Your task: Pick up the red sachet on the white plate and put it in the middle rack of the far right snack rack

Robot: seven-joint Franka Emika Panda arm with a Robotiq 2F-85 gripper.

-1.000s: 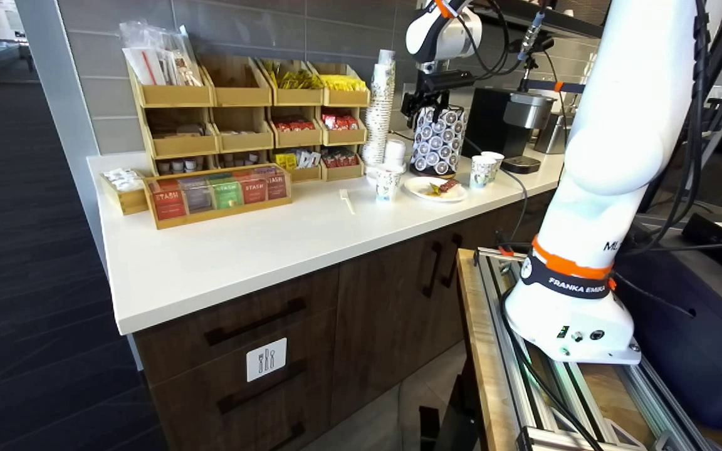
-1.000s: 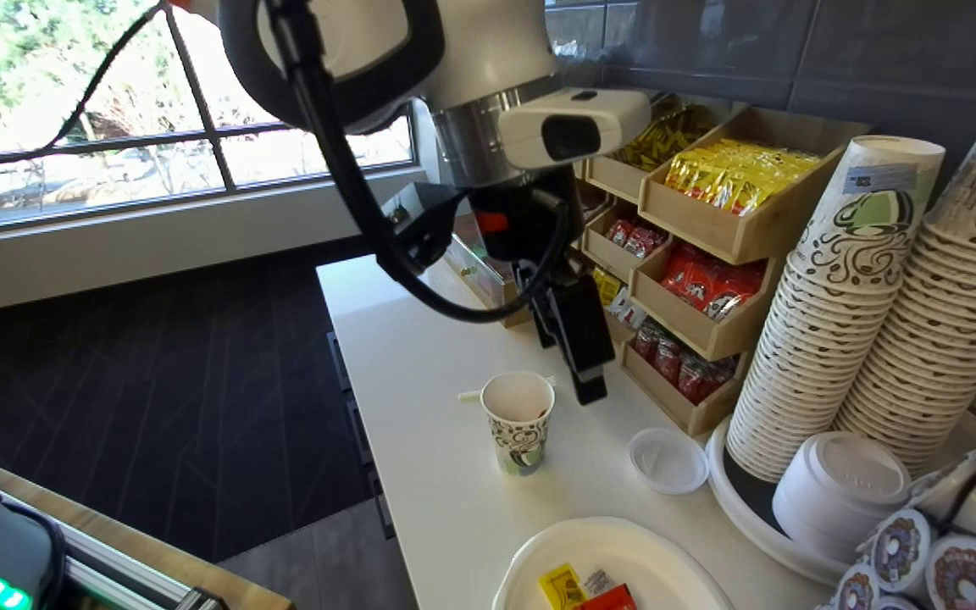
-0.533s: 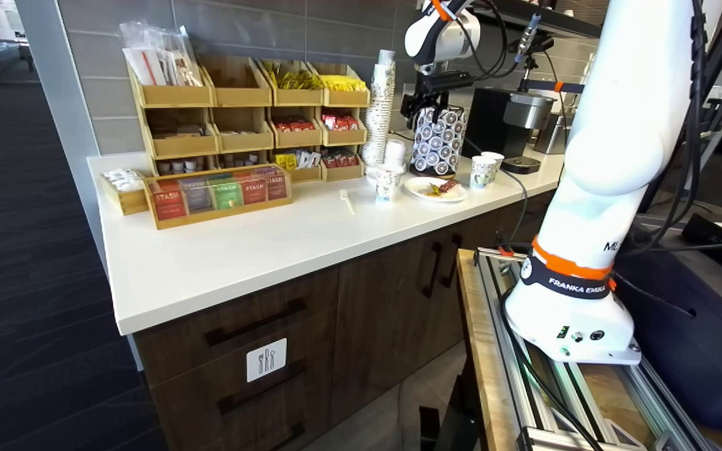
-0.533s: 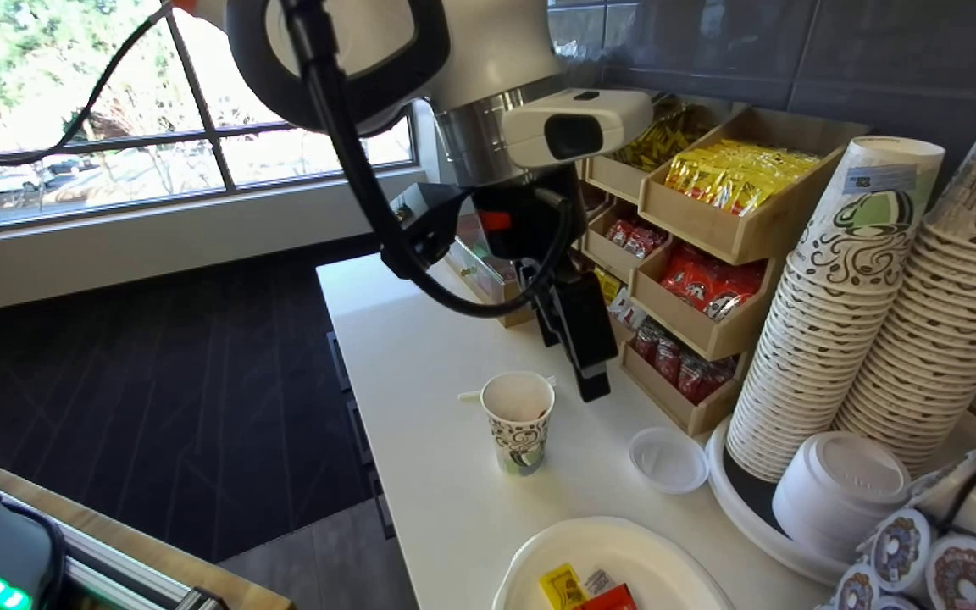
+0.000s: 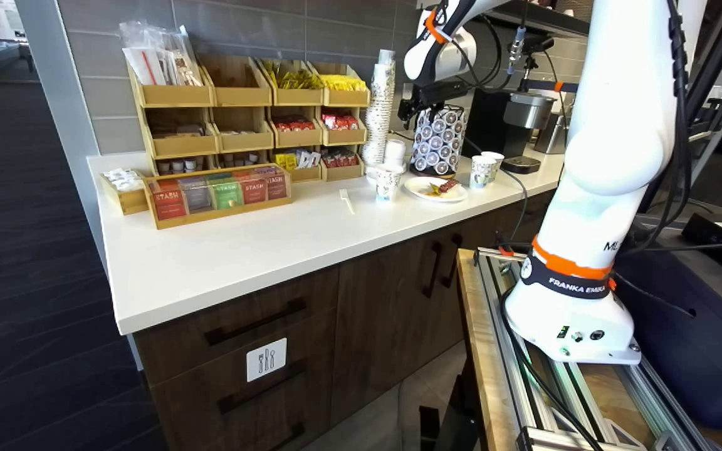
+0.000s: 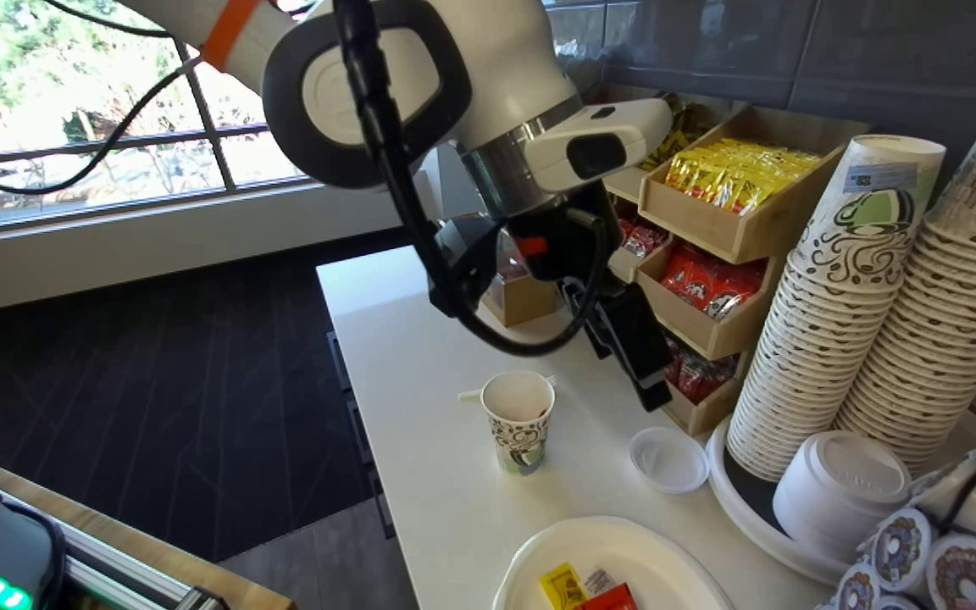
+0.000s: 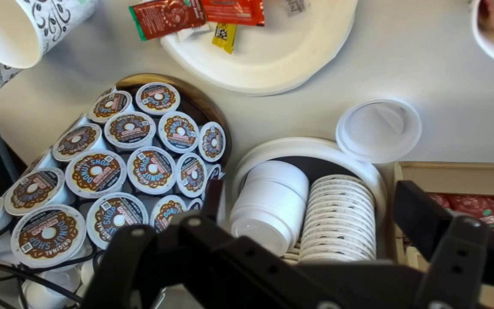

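Your tool [image 7: 313,193] stands wide; the red sachet [image 7: 234,12] lies on the white plate [image 7: 268,75]

The tool's fingers [image 7: 418,210] are far apart in your wrist view, with stacked paper cups [image 7: 337,223] showing beyond the gap. In an exterior view you can see it hanging higher than the plate.

The plate sits on the desk [image 5: 229,257]. White lettering on the red sachet is too blurred for you to read with certainty. It meets a darker red packet [image 7: 167,19] with a green end, which reaches past the plate's rim; the small print there cannot be made out. A yellow packet [image 7: 224,36] beside them carries a dark square code.

The clearest print in your wrist view is on the pods [image 7: 97,171], whose lids read DONUT SHOP and ORIGINAL. In an exterior view you can read STASH on packets in the low wooden box [image 5: 223,213], and FRANKA EMIKA on the dark band [image 5: 571,286] at the arm base [image 5: 565,329], with the letters ML above. A white sign [image 5: 266,359] on a drawer [image 5: 318,338] shows cutlery icons.

In both exterior views, the middle rack [image 5: 344,137] of the snack rack [image 5: 346,98] holds red packets, below a top bin of yellow ones; their printing is too small to read.
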